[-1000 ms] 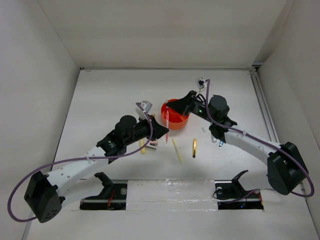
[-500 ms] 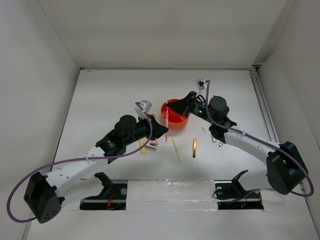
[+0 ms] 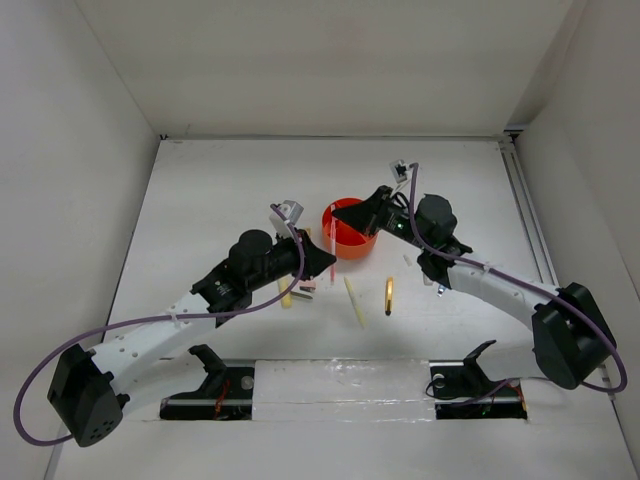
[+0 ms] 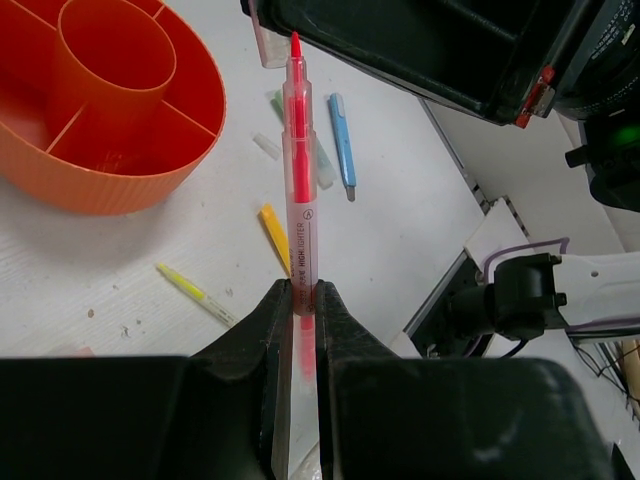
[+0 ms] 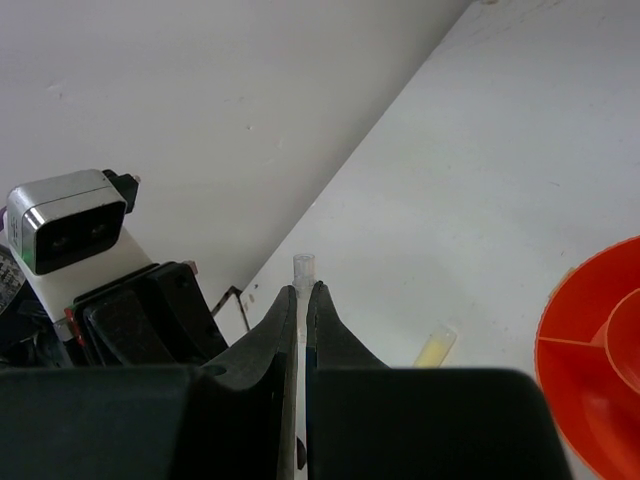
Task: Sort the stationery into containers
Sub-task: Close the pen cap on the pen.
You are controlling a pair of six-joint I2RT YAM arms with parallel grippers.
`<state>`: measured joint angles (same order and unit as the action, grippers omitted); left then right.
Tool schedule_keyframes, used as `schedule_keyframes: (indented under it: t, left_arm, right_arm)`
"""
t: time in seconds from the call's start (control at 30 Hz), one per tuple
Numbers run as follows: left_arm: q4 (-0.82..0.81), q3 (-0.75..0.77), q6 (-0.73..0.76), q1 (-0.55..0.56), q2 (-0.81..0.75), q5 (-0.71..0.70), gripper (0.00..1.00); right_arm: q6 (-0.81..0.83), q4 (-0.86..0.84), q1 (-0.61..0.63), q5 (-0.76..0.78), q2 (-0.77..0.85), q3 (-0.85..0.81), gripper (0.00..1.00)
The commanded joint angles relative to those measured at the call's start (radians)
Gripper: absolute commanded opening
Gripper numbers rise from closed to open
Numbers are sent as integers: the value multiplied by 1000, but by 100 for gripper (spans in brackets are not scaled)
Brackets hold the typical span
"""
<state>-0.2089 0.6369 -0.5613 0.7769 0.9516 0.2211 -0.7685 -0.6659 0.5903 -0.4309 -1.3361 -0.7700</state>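
Left gripper (image 4: 300, 295): fingers clamped hard on the pink highlighter (image 4: 298, 150), low on its barrel, tip pointing up at 12 o'clock.
Right gripper (image 5: 302, 292): fingers pinched together on a thin clear piece (image 5: 303, 264); only its end pokes out, and I can't tell what it is.
Orange organiser (image 4: 100, 180): sits on the table (image 4: 400, 250) at 10 o'clock from the left fingers, apart from the highlighter.
Green marker (image 4: 324, 172) and blue pen (image 4: 342, 150): lying side by side at 1 o'clock, behind the highlighter.
Thin yellow pencil (image 4: 195, 292): flat at 9 o'clock.
Gold pen (image 3: 388, 296): at 5 o'clock of the organiser in the top view.
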Motion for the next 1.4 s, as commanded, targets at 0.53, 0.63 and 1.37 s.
schedule_keyframes:
  t: [0.53,0.63,1.37]
  left_arm:
    - [-64,37,6,-8,3,70,0]
    - [-64,37,-3,-8,3,70,0]
    - [-73,46,-23,-39,3,61,0]
  right_arm:
    - [-8,-164,-29,14,-20,-64,0]
    - [-8,-173,-29,14,-20,-64,0]
    - [-8,-193,-10,-5,-20,11,0]
